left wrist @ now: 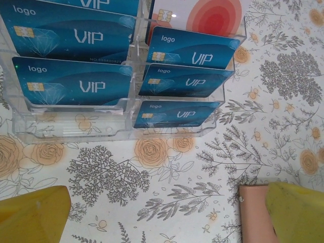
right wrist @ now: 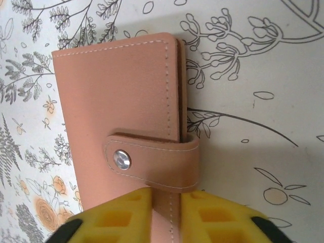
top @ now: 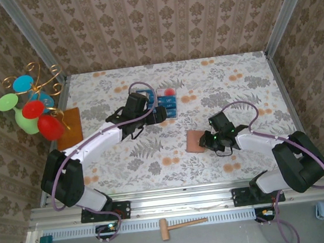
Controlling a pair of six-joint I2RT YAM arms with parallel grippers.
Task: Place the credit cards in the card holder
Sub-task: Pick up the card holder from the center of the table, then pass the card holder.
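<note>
Right of centre on the table (top: 172,167), right gripper (right wrist: 167,205) pinches the snap strap of the closed card holder (right wrist: 121,96), jaws nearly together; left gripper (left wrist: 162,216) wide open, empty, over credit cards (left wrist: 76,83) racked in clear tray (left wrist: 76,132), printed "logo" and "VIP". Step looks like grasping the holder; next: lift it, carry it toward left gripper

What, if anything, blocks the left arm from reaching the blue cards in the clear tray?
Probably nothing, so yes: the left end effector hangs open just short of the clear tray, with bare table between. The blue cards stand exposed above its low front walls.
</note>
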